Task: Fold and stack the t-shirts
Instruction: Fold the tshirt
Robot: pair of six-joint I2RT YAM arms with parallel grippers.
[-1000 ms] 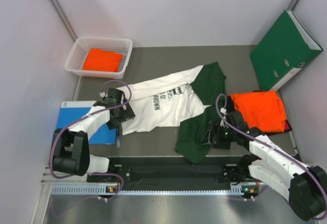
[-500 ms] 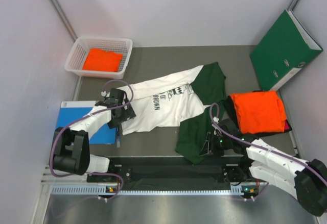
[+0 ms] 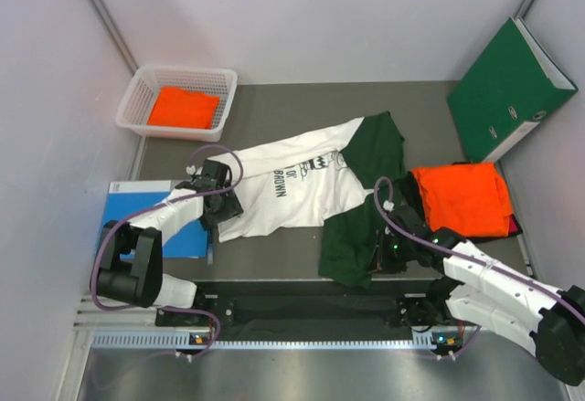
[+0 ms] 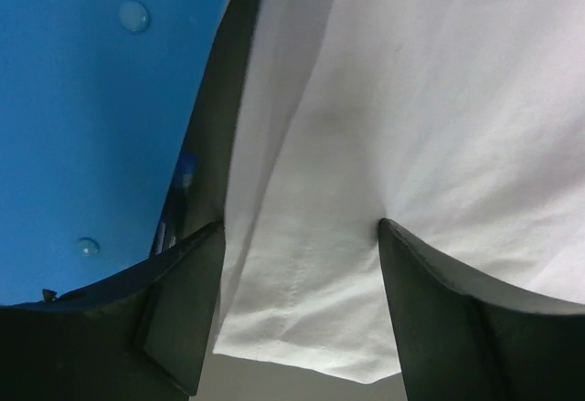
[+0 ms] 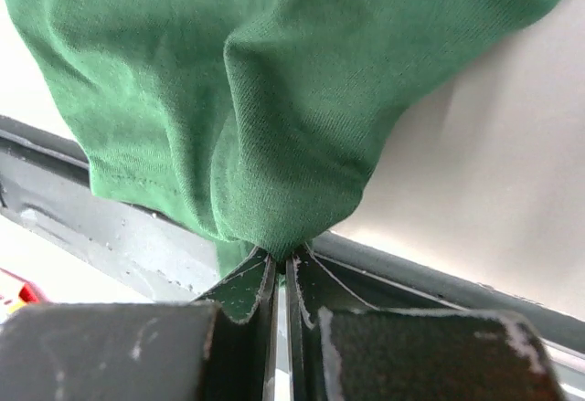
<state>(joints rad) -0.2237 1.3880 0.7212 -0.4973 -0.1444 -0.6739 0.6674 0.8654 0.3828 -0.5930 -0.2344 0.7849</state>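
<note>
Top external: white t-shirt (image 3: 292, 182) lies spread and skewed mid-worktop (image 3: 274, 118), print up, with one green sleeve (image 3: 352, 237) trailing toward the rail (image 3: 302, 310) at the near edge. Right fingers (image 3: 377, 257) are clenched on that sleeve. Right wrist view confirms it, with green cloth (image 5: 274, 136) bunched into a tight pinch at the cuff end. Left fingers (image 3: 218, 207) sit at the shirt's hem corner just beside the blue book (image 3: 137, 214). Left wrist view shows them spread apart, straddling the white hem (image 4: 302, 282) with nothing clamped. A folded orange t-shirt (image 3: 462, 198) sits at the right near the green binder (image 3: 503, 90), and a second orange t-shirt (image 3: 183, 107) is in the basket (image 3: 137, 100).

My read: this is the sleeve fold-in, early in the task, with only the far side folded in on this shirt so far. To do it well, first clamp the left side on the hem so the body can't drag. Then carry the sleeve low and inward over the white panel, pulling lightly along its length so the bunch at the pinch flattens. Release only once the cloth rests flat. Risks: the whole shirt slides toward the right arm if the hem isn't anchored, and the cuff lands crumpled. Keep the sweep clear of the orange stack.
</note>
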